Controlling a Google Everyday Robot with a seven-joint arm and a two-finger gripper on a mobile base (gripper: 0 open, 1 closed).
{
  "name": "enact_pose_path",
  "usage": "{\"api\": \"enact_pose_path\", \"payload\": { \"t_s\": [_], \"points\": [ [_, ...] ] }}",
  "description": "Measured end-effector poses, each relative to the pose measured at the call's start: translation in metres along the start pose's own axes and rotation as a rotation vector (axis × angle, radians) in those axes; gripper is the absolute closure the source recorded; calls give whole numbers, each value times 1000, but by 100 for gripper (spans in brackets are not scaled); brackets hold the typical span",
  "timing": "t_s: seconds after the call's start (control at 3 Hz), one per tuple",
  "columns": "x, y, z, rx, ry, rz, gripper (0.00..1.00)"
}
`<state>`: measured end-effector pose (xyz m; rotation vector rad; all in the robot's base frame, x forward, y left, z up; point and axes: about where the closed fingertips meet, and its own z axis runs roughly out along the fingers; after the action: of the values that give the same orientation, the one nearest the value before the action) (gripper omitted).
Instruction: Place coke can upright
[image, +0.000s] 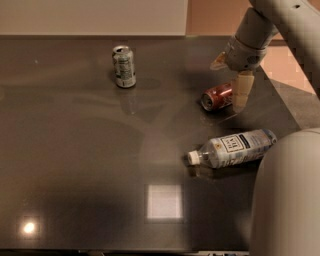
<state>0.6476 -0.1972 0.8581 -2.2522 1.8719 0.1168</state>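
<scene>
The coke can (215, 98) is red with a silver top. It lies on its side on the dark table (75, 150) at the right, its top facing front-left. My gripper (229, 85) hangs over the can's right end, pointing down. Its fingers are apart. One beige finger (242, 91) stands against the can's right end and hides part of it. The other finger (219, 62) shows behind the can, above it. The can rests on the table, not lifted.
A white-and-green can (123, 66) stands upright at the back left. A clear water bottle (232, 148) lies on its side in front of the coke can. A large grey part of my arm (287, 195) fills the lower right corner. The table's right edge (280, 95) runs close behind the gripper.
</scene>
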Motion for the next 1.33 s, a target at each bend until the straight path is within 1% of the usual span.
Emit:
{"api": "enact_pose_path", "payload": {
  "t_s": [0.33,0.67,1.0,1.33],
  "points": [
    [-2,-4,8,-17,18,-67,0],
    [-5,-2,11,-39,39,-149,7],
    [-10,5,15,-71,63,-227,23],
    [-13,10,16,-91,83,-279,47]
  ]
}}
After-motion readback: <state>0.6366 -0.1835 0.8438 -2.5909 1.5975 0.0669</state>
